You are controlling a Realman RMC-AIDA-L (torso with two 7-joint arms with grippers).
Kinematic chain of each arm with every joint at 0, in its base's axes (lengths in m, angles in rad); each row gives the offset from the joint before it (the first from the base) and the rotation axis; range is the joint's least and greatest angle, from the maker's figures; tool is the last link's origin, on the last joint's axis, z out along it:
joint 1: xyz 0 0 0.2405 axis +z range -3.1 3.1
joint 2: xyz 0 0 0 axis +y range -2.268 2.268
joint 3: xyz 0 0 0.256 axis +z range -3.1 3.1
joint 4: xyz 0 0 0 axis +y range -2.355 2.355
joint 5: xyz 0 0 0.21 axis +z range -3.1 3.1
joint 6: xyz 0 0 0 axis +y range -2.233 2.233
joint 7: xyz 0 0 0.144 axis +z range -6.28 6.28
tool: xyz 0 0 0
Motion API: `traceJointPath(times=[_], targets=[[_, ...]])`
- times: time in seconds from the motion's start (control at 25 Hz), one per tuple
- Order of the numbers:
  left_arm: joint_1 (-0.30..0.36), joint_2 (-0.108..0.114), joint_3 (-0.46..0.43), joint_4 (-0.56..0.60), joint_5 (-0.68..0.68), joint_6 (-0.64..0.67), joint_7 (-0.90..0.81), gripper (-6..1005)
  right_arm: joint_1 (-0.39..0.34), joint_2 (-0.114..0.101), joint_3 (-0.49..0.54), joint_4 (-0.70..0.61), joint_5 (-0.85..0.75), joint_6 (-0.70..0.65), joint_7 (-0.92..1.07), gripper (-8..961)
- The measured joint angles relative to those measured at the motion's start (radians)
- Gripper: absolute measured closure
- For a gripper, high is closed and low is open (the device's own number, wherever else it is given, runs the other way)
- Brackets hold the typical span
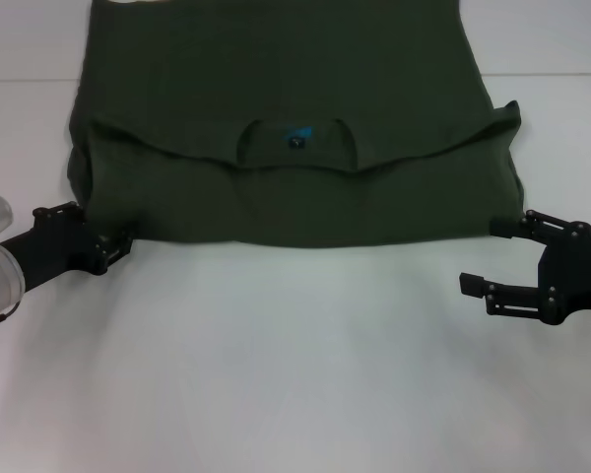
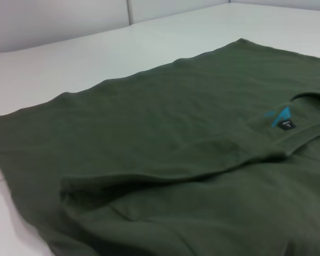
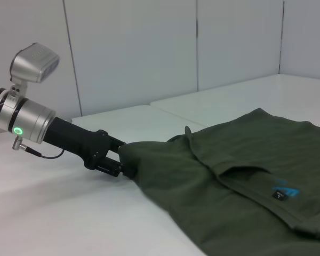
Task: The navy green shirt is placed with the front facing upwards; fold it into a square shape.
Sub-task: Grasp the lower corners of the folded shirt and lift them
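The navy green shirt (image 1: pixel 276 202) lies spread on the white table (image 1: pixel 295 374), its near part folded so the collar and small black tag (image 1: pixel 297 139) show at the middle; no lettering shows. The left wrist view is filled by the shirt (image 2: pixel 149 138) and tag (image 2: pixel 282 119). My left gripper (image 1: pixel 118 249) sits at the shirt's near-left corner. In the right wrist view, that left gripper (image 3: pixel 121 159) has its fingers apart on either side of the shirt's (image 3: pixel 229 202) corner. My right gripper (image 1: pixel 488 256) is open at the near-right corner, one finger by the hem.
Bare white tabletop stretches between the shirt's near edge and me. White wall panels (image 3: pixel 133 53) stand behind the table on the left arm's side. A table seam (image 1: pixel 30 79) runs across at the far left.
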Motion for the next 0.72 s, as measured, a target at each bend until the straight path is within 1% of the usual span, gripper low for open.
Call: traceJointPath(times=[0.36, 0.44, 0.64, 0.68, 0.72], targets=[[0.006, 0.002, 0.001, 0.010, 0.005, 0.047, 0.001, 549, 0.002, -0.001, 0.010, 0.008, 0.003, 0.002, 0.000, 40], [0.007, 0.002, 0.001, 0.011, 0.006, 0.053, -0.002, 788, 0.000, -0.001, 0.021, 0.008, 0.004, 0.002, 0.003, 40], [0.007, 0.002, 0.004, 0.012, 0.011, 0.055, -0.008, 911, -0.002, -0.002, 0.061, 0.000, 0.000, 0.013, 0.055, 41], [0.007, 0.002, 0.005, 0.012, 0.011, 0.055, -0.010, 912, -0.004, -0.003, 0.066, -0.012, -0.002, 0.025, 0.090, 41], [0.007, 0.002, 0.007, 0.012, 0.011, 0.055, -0.013, 912, -0.007, -0.006, 0.073, -0.053, -0.017, 0.056, 0.189, 41]])
